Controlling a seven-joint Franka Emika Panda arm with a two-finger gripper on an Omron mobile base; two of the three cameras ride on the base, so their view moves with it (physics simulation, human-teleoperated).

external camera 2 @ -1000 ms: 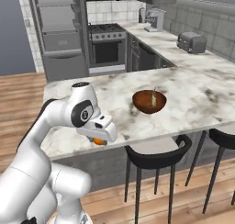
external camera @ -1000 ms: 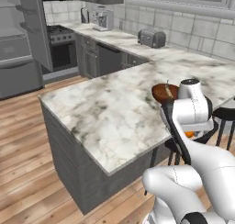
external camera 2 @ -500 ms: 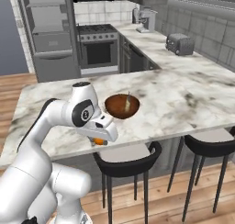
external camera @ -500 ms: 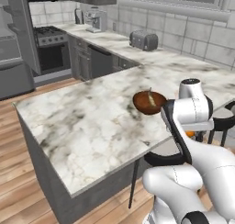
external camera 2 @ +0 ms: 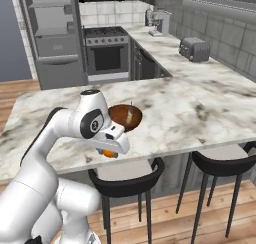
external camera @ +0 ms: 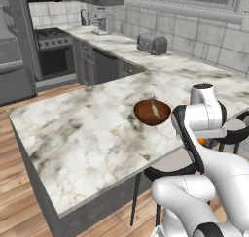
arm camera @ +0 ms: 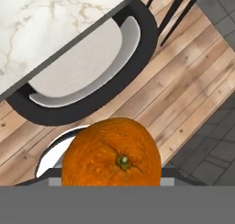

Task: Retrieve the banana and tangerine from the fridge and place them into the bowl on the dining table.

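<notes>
Orange fills the lower middle of the hand view: the tangerine (arm camera: 111,152) sits right at the camera (its small green stem scar facing out), carried in the gripper (external camera 2: 108,151), whose fingers show on either side of the fruit. In the right base view the gripper hangs at centre left, just off the near edge of the table (external camera 2: 210,113), with an orange patch showing beneath the hand. In the left base view the same orange spot (external camera: 202,142) peeks out at right, behind the white arm. The bowl (external camera: 152,112) stands on the marble near the frame's centre, just beside the arm, with a pale stem-like tip poking up inside it. A black stool (arm camera: 82,67) sits under the table edge, over wood flooring.
</notes>
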